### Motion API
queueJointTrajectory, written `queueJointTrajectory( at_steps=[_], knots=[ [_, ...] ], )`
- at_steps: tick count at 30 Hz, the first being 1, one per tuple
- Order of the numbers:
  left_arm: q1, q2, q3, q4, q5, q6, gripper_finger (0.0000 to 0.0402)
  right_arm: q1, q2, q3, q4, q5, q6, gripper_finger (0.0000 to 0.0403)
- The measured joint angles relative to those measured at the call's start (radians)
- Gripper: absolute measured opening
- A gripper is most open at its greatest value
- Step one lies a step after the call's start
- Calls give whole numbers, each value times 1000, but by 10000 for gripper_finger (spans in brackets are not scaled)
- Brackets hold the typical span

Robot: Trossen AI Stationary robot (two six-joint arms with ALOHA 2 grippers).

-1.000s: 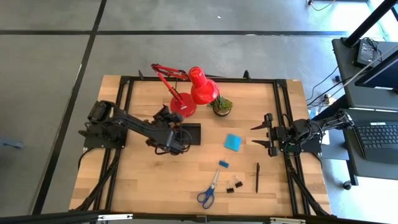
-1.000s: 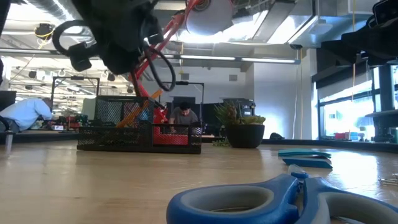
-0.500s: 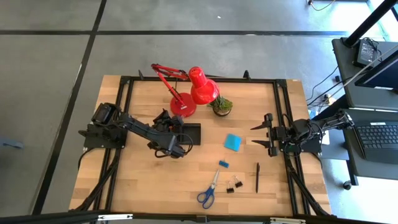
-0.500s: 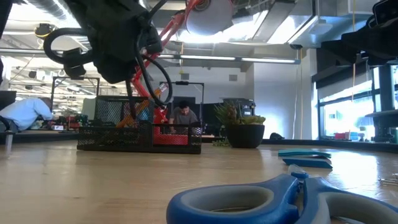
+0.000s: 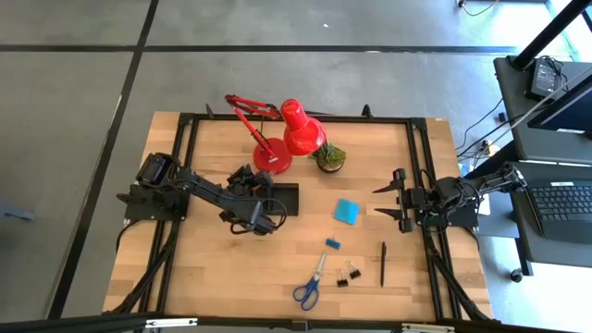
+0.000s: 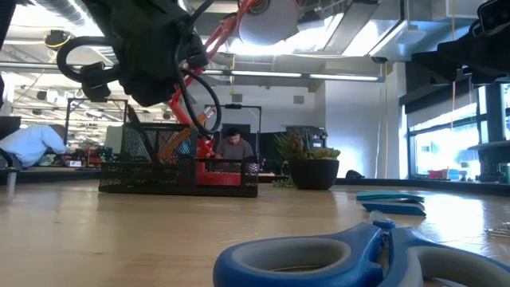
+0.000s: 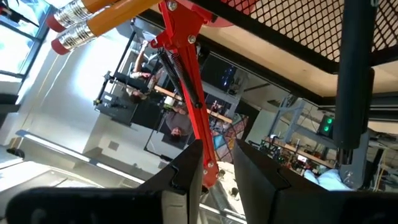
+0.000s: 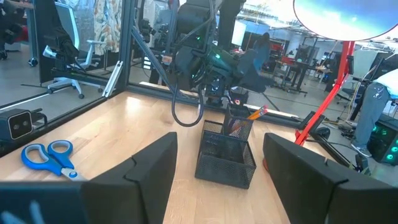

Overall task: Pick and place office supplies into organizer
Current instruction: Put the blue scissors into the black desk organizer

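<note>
The black mesh organizer (image 5: 285,199) stands left of the table's middle, with orange pencils (image 7: 93,18) upright in its tall slot. A black pen (image 7: 354,81) stands beside them. My left gripper (image 7: 217,180) hovers at the organizer's far left end. It is open, with nothing between its fingers. On the table lie blue-handled scissors (image 5: 310,282), a blue note pad (image 5: 347,211), a small blue eraser (image 5: 332,243), binder clips (image 5: 349,275) and another black pen (image 5: 383,264). My right gripper (image 5: 384,203) waits open at the right edge.
A red desk lamp (image 5: 277,148) and a small potted plant (image 5: 330,157) stand just behind the organizer. The lamp's arm reaches over the far left of the table. A black frame runs around the table top. The near left part of the table is bare wood.
My left gripper has sunk a little and shifted slightly toward the table's left edge at the organizer. In the low view a thin black pen now leans at the organizer's left end, where none showed a second ago.
</note>
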Motion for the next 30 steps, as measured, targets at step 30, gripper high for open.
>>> queueJointTrajectory(
  at_steps=[30],
  knots=[
    [5, -2, 546, 145, 311, -600, 84, 0, 0, 0, 0, 0, 0, 242]
  ],
)
